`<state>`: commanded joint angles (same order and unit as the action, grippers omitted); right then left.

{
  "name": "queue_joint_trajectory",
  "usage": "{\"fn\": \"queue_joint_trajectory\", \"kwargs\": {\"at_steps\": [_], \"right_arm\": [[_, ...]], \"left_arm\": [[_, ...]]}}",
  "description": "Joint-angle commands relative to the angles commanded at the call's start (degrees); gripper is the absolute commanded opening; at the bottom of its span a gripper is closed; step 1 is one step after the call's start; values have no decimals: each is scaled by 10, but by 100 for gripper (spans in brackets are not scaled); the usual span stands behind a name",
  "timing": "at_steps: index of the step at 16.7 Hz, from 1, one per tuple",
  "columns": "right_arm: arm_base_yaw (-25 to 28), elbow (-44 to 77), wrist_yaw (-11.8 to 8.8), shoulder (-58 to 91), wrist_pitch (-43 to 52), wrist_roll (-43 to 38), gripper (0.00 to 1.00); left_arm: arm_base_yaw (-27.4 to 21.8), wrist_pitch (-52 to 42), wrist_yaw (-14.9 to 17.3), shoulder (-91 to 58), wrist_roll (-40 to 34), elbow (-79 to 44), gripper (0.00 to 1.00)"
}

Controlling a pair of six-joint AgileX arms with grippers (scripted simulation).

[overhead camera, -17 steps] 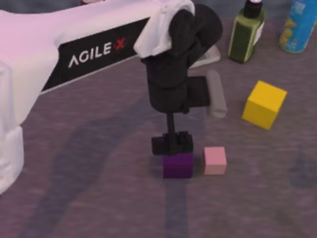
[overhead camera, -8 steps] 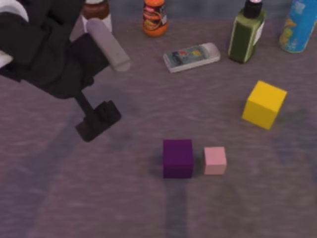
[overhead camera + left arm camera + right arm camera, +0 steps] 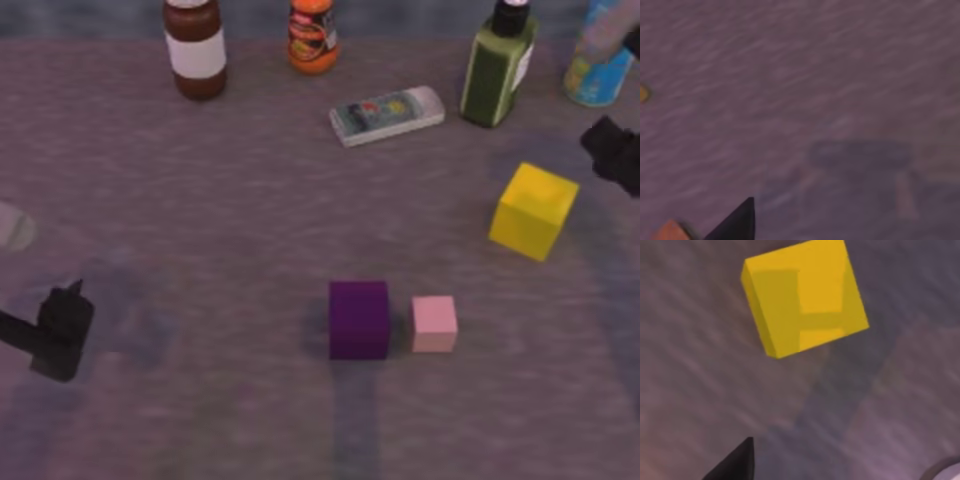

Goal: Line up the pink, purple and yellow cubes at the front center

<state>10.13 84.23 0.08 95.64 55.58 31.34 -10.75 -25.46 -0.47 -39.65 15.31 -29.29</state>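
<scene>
Top view, cubes: purple cube and pink cube sit side by side at the front center of the table, just apart, fronts roughly level. Two of three look placed.
Yellow cube: yellow cube stands alone toward the right, well behind the pair and turned at an angle. In the right wrist view it fills the upper part of the picture, nothing touching it.
Right gripper: right gripper is at the right edge, just beside the yellow cube and a little behind it. Holding nothing; how wide its jaws stand, I cannot tell.
Left gripper: left gripper is low at the left edge, well clear of everything, empty. Jaw opening, again, cannot tell. Its wrist view shows mostly bare table.
Step in hand, my read: the right arm goes for the yellow cube, the last one out of line.
Doing it well: turn the jaws to match the cube's skewed faces, come down centred over it, grip flat sides and not corners. Set it just right of the pink cube, front edge matching, without nudging the pink one.
Count: three cubes, one of each colour. At the back, a brown bottle, an orange bottle, a green bottle, a blue can, and one flat white item lying down.
</scene>
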Motion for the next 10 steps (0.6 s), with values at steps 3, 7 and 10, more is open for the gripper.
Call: {"fn": "queue_joint_trajectory", "kwargs": {"at_steps": [3,7,10], "right_arm": [[15,135,1,149,86,49,100],[31,275,1,298,169,99,100],[37,334,1,355,202,119,100]], "left_arm": [[49,88,1,158,-57,126,100],[96,193,3,320,-120,243,100],[115,243,4,383,-147,285,100]]}}
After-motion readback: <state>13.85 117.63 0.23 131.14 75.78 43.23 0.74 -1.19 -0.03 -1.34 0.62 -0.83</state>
